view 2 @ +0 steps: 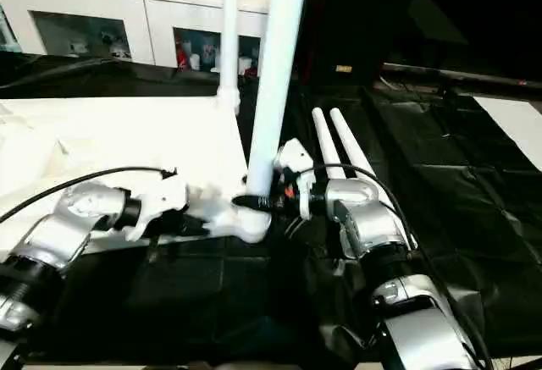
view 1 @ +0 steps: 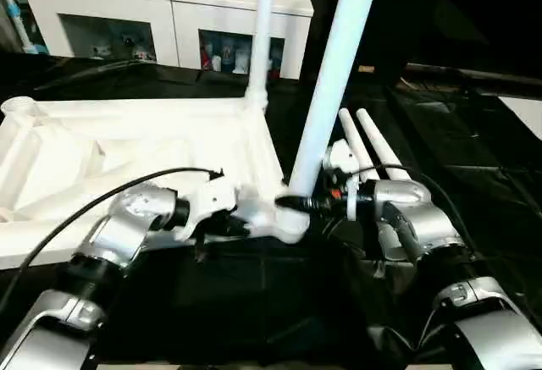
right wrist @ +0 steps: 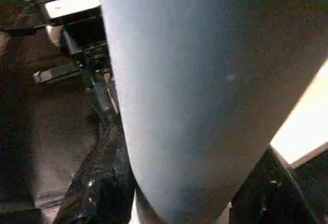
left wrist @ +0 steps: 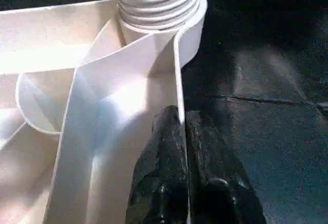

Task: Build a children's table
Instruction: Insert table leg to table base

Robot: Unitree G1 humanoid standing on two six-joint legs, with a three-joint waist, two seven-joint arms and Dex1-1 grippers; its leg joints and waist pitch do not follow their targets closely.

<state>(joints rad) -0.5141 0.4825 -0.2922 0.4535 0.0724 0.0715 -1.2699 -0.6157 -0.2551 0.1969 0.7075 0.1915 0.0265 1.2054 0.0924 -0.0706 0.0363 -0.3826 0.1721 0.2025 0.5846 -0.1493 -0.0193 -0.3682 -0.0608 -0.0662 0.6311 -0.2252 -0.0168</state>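
Left gripper [left wrist: 182,147]: fingers pinched on the table top's side wall, just beside the near corner socket [view 1: 288,222].
Right gripper [view 1: 298,204]: fingers around the base of the near leg [view 1: 334,82], at that socket.
Table top [view 1: 127,154]: upside down on the black-draped work table [view 1: 474,133].
Other legs: 1 upright in the far corner [view 1: 261,31]; 2 lying loose [view 1: 373,141] just beside the right arm.

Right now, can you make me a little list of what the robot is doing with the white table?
table top: upside down on the black-draped work table, ribbed underside facing up
legs standing: two, the near corner leg and the far corner leg
legs waiting: two spare legs lying on the black cloth to the robot's right
left hand: pinching the thin side rim near the threaded socket
right hand: wrapped around the base of the near corner leg
behind: white cabinet
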